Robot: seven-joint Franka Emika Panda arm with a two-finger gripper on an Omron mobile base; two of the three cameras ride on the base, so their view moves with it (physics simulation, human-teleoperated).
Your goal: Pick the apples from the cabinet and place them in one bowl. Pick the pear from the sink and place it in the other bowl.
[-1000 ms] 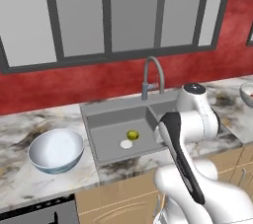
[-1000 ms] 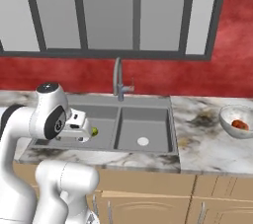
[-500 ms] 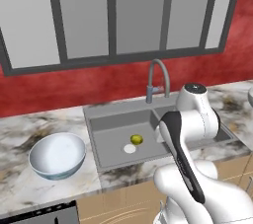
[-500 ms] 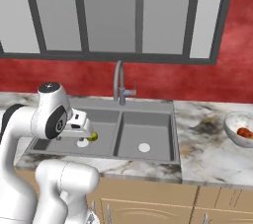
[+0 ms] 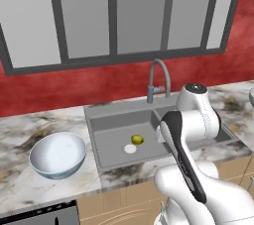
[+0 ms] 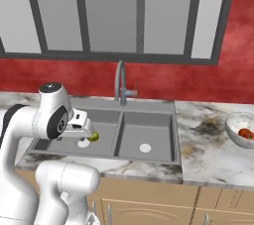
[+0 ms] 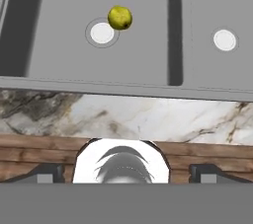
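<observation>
The gripper (image 7: 126,171) hangs above the front edge of the counter (image 7: 123,114) with its two dark finger tips (image 7: 47,172) spread far apart and nothing between them, so it is released and holds nothing. Ahead of it and lower lies the sink (image 7: 99,77), a grey double basin. The pear (image 7: 119,18) sits on the floor of the left basin, beyond the gripper and a little to its left, touching the rim of the round pale drain (image 7: 102,33) on its right side. It is well apart from the finger tips.

In the left base view the pear (image 5: 137,140) lies just beside the drain, in front of the bent white arm (image 5: 191,120), and the curved faucet (image 5: 158,78) stands behind the basin. Far to the arm's left, on the marble counter, rests the glossy bluish-white bowl (image 5: 57,154), with nothing seen inside it.

In the right base view the pear (image 6: 93,137) shows just past the hand, and far to the right, at the edge of the picture, the frosted bowl (image 6: 240,129) holds the red apples (image 6: 245,133)
</observation>
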